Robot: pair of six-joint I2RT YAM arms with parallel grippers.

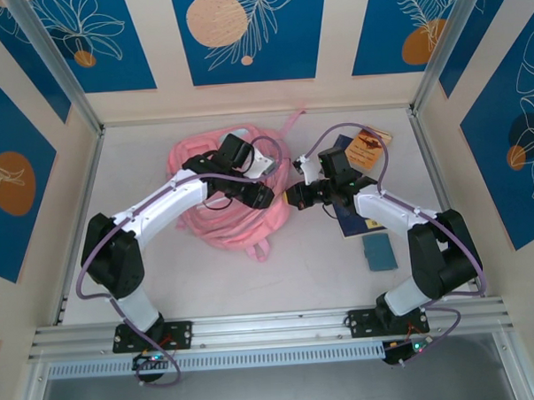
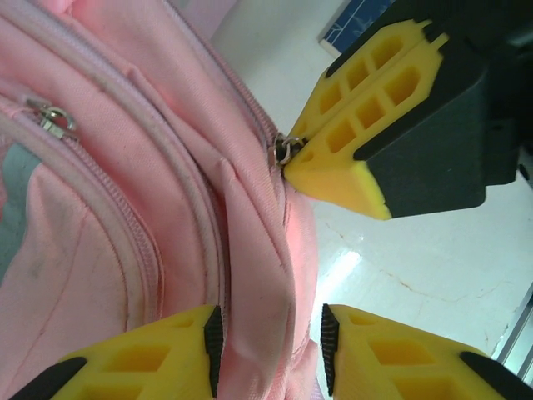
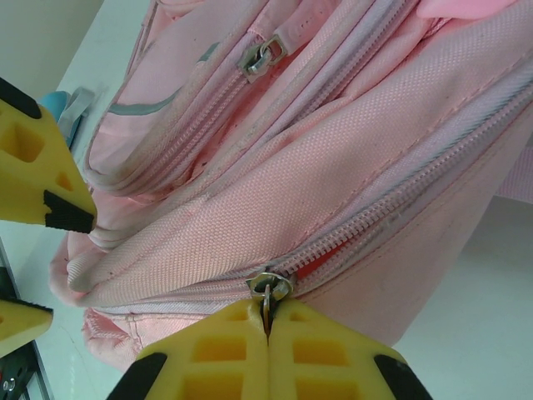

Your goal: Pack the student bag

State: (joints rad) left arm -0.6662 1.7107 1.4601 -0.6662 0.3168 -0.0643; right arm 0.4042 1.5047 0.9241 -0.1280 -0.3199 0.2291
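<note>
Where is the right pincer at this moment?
In the top view, the right pincer sits mid-table at the pink bag's right edge, shut on a zipper pull.

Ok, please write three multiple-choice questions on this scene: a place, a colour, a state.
1. Where is the small blue-green square? A on a wall; B between the arm bases; C on the table beside the right arm.
2. What colour are the fingers of the right gripper? A yellow; B green; C white.
3. The right gripper is: A wide open; B shut on a zipper pull of the student bag; C shut on a strap.
Key: C, it lies by that arm's elbow; A, both look yellow; B, they meet around the pull.
</note>
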